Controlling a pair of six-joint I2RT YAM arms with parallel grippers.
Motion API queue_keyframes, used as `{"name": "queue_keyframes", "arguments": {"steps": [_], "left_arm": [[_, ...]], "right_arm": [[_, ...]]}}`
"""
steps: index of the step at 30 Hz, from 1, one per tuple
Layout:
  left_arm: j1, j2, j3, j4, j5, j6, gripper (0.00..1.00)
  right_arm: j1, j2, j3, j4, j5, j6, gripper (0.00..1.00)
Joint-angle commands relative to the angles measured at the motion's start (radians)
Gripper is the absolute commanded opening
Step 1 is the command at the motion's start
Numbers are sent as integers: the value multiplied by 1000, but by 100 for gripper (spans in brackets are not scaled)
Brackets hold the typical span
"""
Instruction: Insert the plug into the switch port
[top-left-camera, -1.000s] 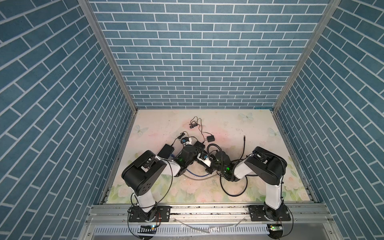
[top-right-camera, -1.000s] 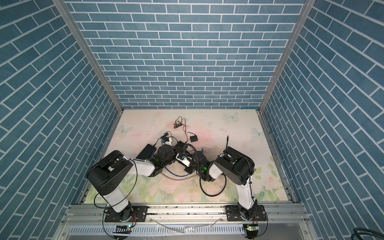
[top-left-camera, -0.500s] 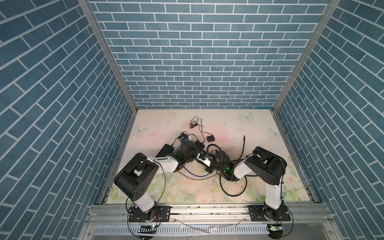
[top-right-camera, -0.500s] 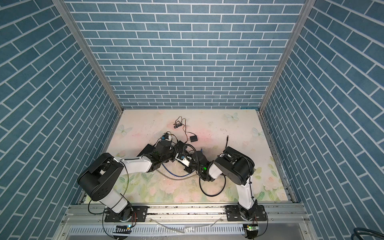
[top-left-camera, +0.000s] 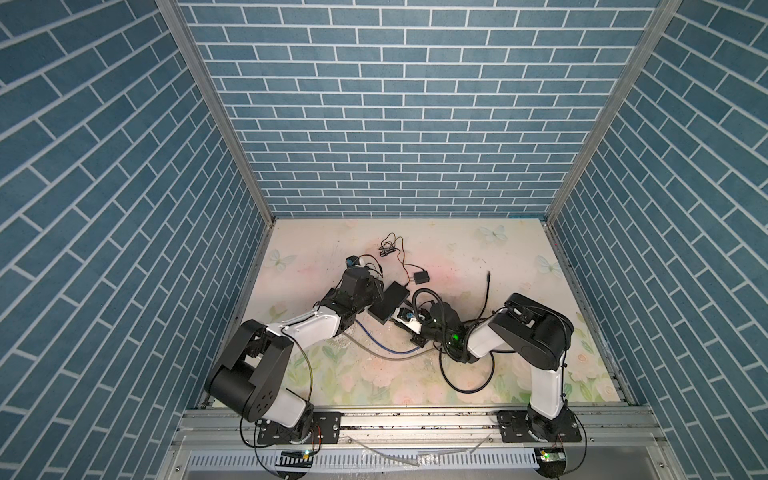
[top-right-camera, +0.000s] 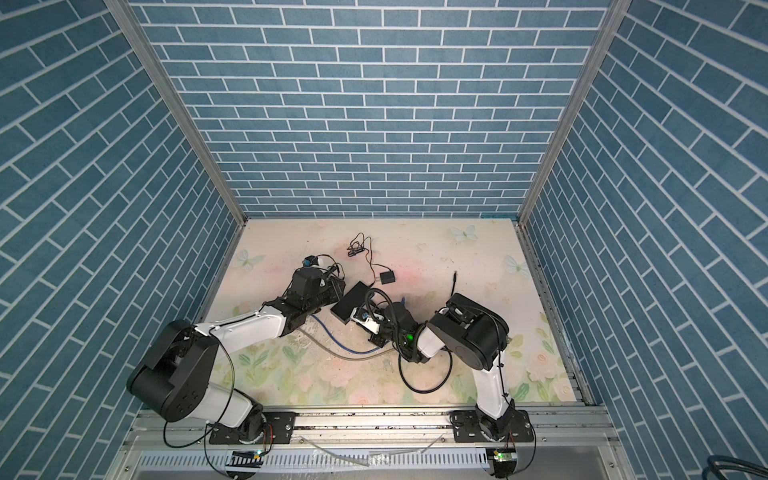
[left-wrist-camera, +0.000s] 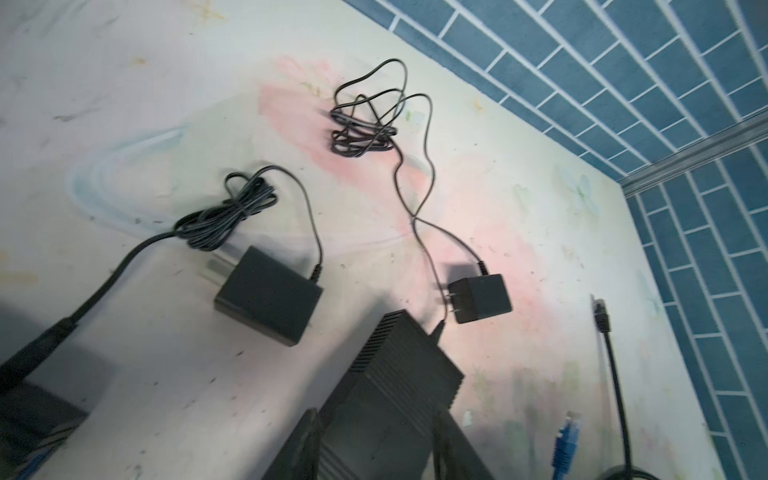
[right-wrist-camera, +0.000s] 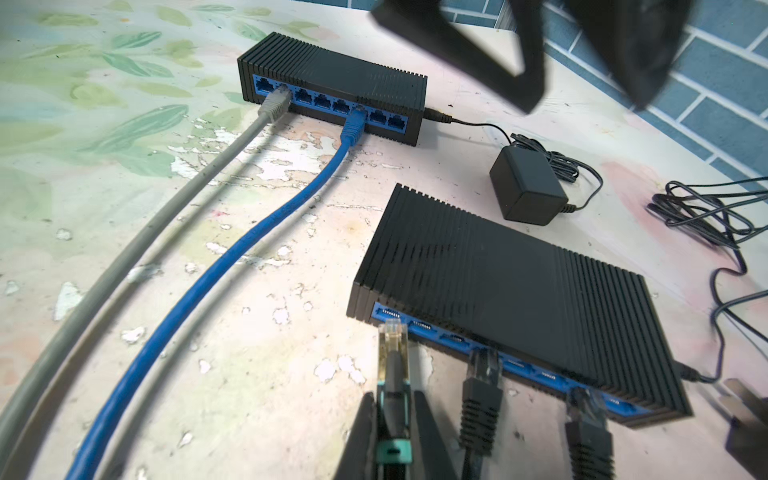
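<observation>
The right jaws pinch the plug (right-wrist-camera: 392, 345), with its clear tip just before the end port of the near switch (right-wrist-camera: 519, 291) on the desk (right-wrist-camera: 249, 332), not yet inside, while the left jaws are spread, close by the same switch's back.

The pale floral-print surface (right-wrist-camera: 249, 332), its paint flaking, carries a black ribbed box-shaped switch (right-wrist-camera: 498, 291); near it a black power adapter (right-wrist-camera: 528, 191), well apart a second black ribbed switch (right-wrist-camera: 332, 79).
</observation>
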Motion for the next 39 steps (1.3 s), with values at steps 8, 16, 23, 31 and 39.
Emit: {"name": "queue_keyframes", "arguments": {"steps": [8,16,23,31,39], "left_arm": [[10,111,-91,199,72,-16,48],[10,151,-126,274,91,-41,47],[10,158,-166,318,99,-67,47],[0,172,-188,366,105,-101,46],[-24,191,-182,366,91,-110,46]], "right_arm": [[4,-32,10,-103,-13,25,0],[7,-43,4,-100,-12,41,0],[6,-32,-7,-34,-16,72,0],[10,-31,-4,-17,-26,84,0],[17,-44,-5,-9,-63,100,0]]}}
